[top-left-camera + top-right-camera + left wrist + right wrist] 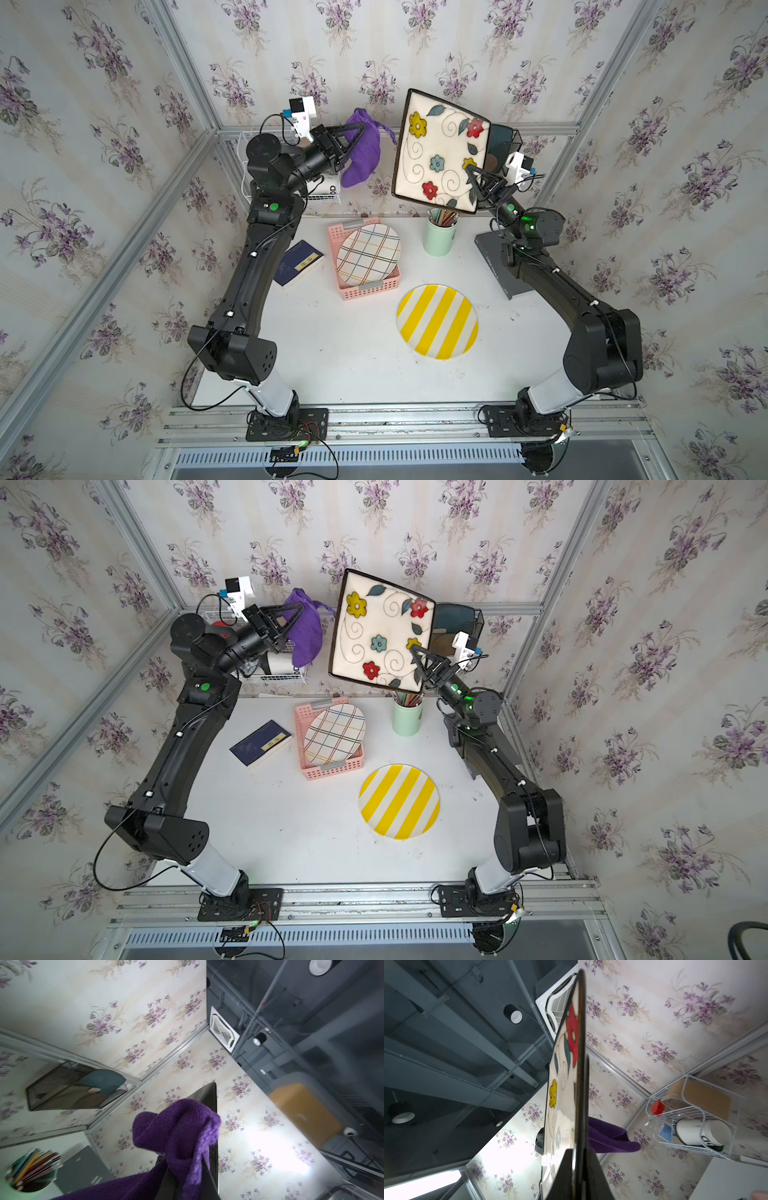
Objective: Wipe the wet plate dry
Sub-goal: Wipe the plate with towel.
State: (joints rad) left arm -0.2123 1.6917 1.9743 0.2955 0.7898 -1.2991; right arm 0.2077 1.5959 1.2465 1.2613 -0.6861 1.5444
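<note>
Holding flowered plate, purple cloth (book label unreadable)

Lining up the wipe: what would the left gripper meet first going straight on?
Likely the wall: the left wrist view shows nothing else past the cloth. In a top view the plate looks in line; depth unclear.

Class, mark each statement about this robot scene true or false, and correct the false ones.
1. The right gripper holds the flowered square plate raised above the table. True.
2. The left gripper holds a yellow sponge. False: it holds a purple knitted cloth.
3. The yellow-striped plate lies in the pink basket. False: it lies on the table; the plaid plate is in the basket.
4. The green cup holds coloured pencils. True.
</note>
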